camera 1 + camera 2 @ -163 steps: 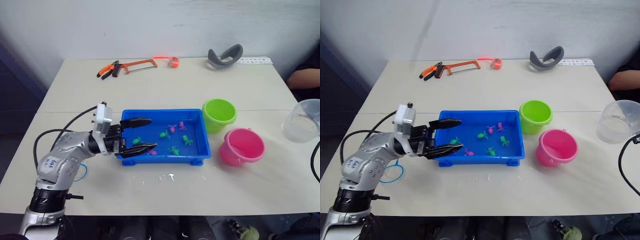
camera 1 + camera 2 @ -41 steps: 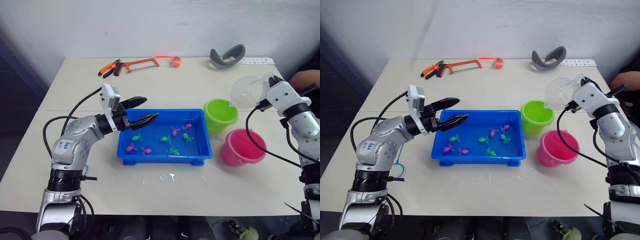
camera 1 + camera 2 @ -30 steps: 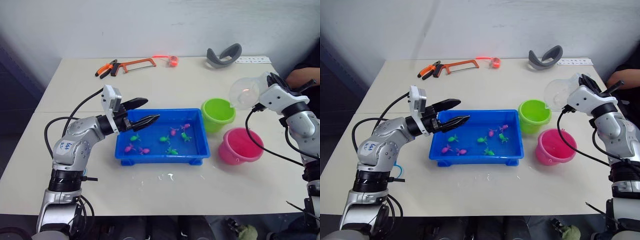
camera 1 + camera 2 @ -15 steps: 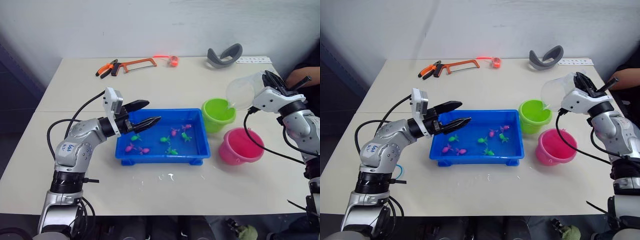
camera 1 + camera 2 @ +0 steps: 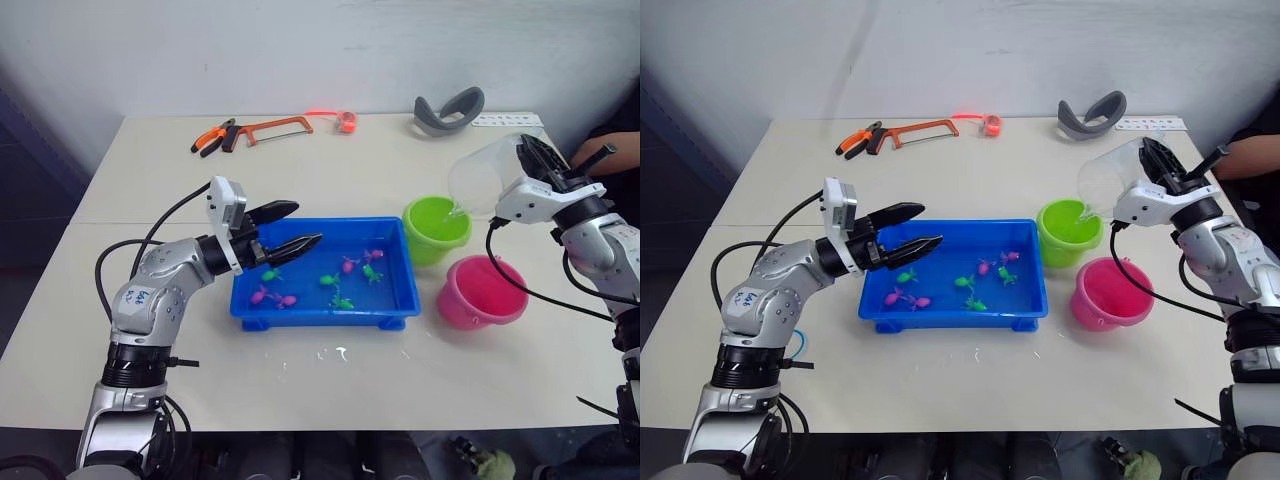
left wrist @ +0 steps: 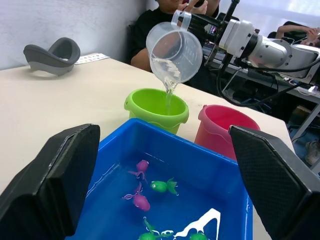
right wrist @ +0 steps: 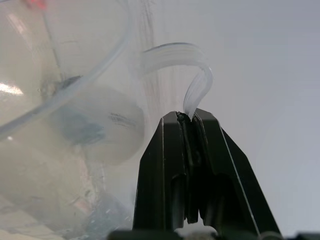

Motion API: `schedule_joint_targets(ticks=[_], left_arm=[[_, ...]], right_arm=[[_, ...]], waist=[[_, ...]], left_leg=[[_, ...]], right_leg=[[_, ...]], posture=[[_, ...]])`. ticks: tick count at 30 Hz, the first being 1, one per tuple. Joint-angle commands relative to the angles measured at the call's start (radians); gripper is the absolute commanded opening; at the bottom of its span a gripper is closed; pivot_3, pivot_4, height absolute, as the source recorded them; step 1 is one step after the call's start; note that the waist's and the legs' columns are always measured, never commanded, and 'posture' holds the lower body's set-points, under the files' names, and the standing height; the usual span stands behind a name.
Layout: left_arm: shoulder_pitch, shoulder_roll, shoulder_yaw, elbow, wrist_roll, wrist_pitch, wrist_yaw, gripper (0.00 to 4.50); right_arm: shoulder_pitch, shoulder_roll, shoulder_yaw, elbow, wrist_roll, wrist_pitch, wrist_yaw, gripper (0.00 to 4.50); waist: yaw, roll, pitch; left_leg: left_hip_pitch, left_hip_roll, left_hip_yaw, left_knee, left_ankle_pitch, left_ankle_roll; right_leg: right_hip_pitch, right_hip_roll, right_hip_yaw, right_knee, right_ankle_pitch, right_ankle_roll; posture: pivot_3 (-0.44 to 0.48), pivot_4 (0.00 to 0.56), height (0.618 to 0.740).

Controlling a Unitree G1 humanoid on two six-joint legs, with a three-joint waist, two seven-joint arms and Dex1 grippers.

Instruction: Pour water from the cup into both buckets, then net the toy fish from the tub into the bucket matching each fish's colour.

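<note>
My right gripper (image 7: 186,118) is shut on the handle of the clear cup (image 5: 484,178). The cup is tilted over the lime green bucket (image 5: 437,228), and a thin stream of water (image 6: 169,92) runs from it into that bucket. The pink bucket (image 5: 483,292) stands just in front of the green one, right of the blue tub (image 5: 320,312). Several tiny green and pink toy fish (image 5: 331,280) lie in the tub's water. My left gripper (image 5: 305,224) hangs open above the tub's left end, holding nothing. A sliver of the net's blue hoop (image 5: 797,345) shows beside my left arm.
An orange hacksaw and pliers (image 5: 262,129) and a grey curved band (image 5: 450,108) lie along the table's far edge. A person's arm (image 5: 603,153) rests at the far right corner. Small water splashes (image 5: 335,352) lie in front of the tub.
My right arm brought the cup in from the far right to above the green bucket and tipped it further; water now runs out. My left gripper shifted over the tub's left wall.
</note>
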Motion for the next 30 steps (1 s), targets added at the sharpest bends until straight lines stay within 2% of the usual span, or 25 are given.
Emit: schedule_joint_targets(ticks=[1,8,12,17,21,26,30], left_arm=[[0.006,-0.001,0.004,-0.043,-0.002,-0.016,-0.006,4.5],[0.002,-0.001,0.003,-0.04,-0.002,-0.016,-0.007,4.5],[-0.003,-0.003,0.002,-0.042,-0.008,-0.015,-0.014,4.5],[-0.005,0.001,0.006,-0.065,-0.044,-0.026,-0.084,4.5],[-0.027,0.003,0.019,-0.08,-0.073,-0.043,-0.137,4.5],[-0.074,0.021,0.008,-0.102,-0.092,-0.043,-0.196,4.5],[-0.141,0.039,-0.024,-0.126,-0.101,-0.012,-0.243,4.5]], right_arm=[[-0.026,-0.035,-0.006,-0.025,-0.026,-0.025,-0.069,0.1],[-0.024,-0.033,0.002,-0.015,-0.044,-0.031,-0.096,0.1],[-0.012,-0.007,-0.013,0.012,0.018,-0.026,-0.061,0.1],[0.016,0.047,-0.089,0.042,0.26,-0.027,0.096,0.1],[0.062,0.067,-0.16,-0.012,0.482,-0.004,0.275,0.1],[0.157,0.101,-0.317,-0.166,0.863,0.228,0.544,0.1],[0.258,0.1,-0.476,-0.325,1.117,0.51,0.63,0.1]], waist=[[0.0,0.0,0.0],[-0.001,0.0,0.0],[0.0,0.0,0.0],[0.0,-0.001,0.001],[0.001,-0.001,0.001],[0.003,-0.001,0.001],[0.012,-0.002,0.001]], left_leg=[[0.0,0.0,0.0,0.0,0.0,0.0],[0.0,0.0,0.0,0.0,0.0,0.0],[0.0,0.0,0.0,0.0,0.0,0.0],[0.0,0.0,0.0,0.0,0.0,0.0],[0.0,0.0,0.0,0.0,0.0,0.0],[0.0,0.0,-0.002,0.001,0.0,0.0],[-0.001,0.0,-0.003,0.001,0.0,0.0]], right_leg=[[0.0,0.0,0.0,0.0,0.0,0.0],[0.0,0.0,0.0,0.0,0.0,0.0],[0.0,0.0,0.0,0.0,0.0,0.0],[0.0,0.0,0.0,0.0,0.0,0.0],[0.0,0.0,-0.001,0.0,0.0,0.0],[0.001,0.0,-0.002,0.0,0.0,0.0],[0.001,0.0,-0.003,0.0,0.0,0.0]], posture=[[0.0,0.15,0.74],[0.0,0.15,0.74],[0.0,0.15,0.74],[0.0,0.15,0.74],[0.0,0.15,0.74],[0.0,0.15,0.74],[0.0,0.15,0.74]])
